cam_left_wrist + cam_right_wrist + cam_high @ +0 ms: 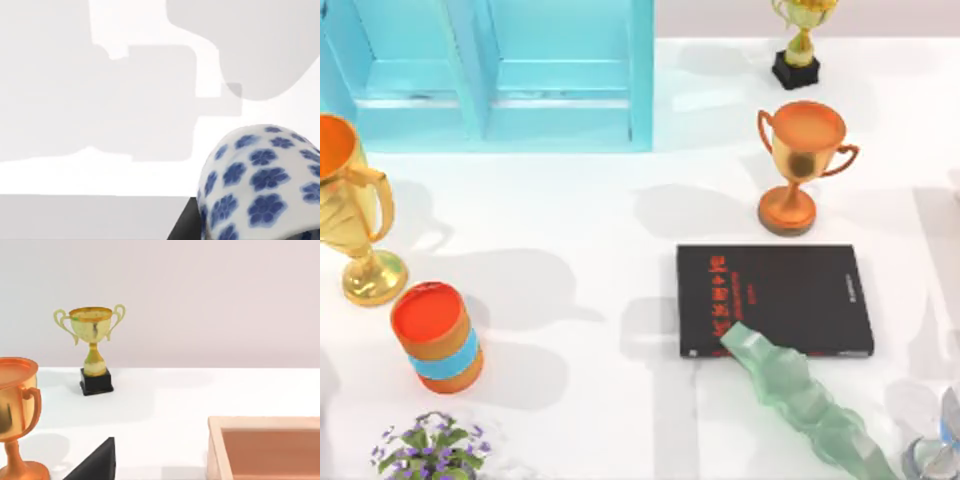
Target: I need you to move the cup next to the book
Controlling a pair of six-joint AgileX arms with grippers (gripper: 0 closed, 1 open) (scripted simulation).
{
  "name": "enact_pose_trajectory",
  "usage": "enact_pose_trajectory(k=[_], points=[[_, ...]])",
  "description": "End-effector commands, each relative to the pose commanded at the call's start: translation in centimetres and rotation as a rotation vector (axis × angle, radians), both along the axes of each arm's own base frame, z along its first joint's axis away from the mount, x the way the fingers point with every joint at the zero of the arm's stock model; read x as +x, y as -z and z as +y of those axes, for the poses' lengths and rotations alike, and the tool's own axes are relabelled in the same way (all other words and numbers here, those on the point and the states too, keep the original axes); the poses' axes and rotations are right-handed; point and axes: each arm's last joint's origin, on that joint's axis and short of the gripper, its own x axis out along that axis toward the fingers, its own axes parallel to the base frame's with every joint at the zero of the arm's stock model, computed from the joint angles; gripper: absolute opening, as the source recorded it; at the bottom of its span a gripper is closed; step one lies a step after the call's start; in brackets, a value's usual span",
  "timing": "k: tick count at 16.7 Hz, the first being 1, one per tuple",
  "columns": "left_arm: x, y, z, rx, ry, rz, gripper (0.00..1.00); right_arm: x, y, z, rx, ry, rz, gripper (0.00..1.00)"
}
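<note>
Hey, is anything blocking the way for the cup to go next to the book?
Partly. A pale green glassy piece lies across the lower edge of the book, and an orange trophy stands behind it; nothing stands at its left. The cup shows in the left wrist view.

I see red lettering on the black book [775, 300] cover, but I cannot read it

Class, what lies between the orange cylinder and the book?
Only bare white table lies between the orange cylinder and the book, in the top view.
</note>
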Motion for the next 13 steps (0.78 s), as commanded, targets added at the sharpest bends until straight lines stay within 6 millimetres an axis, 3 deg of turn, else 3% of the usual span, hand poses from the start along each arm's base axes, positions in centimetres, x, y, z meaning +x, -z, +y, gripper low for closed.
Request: enact_pose_trajectory(k=[3, 7, 10, 13], points=[[3.0, -2.3, -0.2, 0.052, -0.046, -0.057, 0.00, 0.0, 0.0, 0.0, 0.000, 0.000, 0.000, 1.00], [9.4, -7.6, -2.4, 0.118, -0.182, -0.212, 0.00, 0.0, 0.0, 0.0, 0.000, 0.000, 0.000, 1.00], [14.3, -11.6, -6.6, 0.089, -0.333, -0.343, 0.00, 0.0, 0.0, 0.0, 0.000, 0.000, 0.000, 1.00], [18.5, -14.1, -12.6, -0.022, -0.528, -0.416, 0.00, 0.0, 0.0, 0.0, 0.000, 0.000, 0.000, 1.00]])
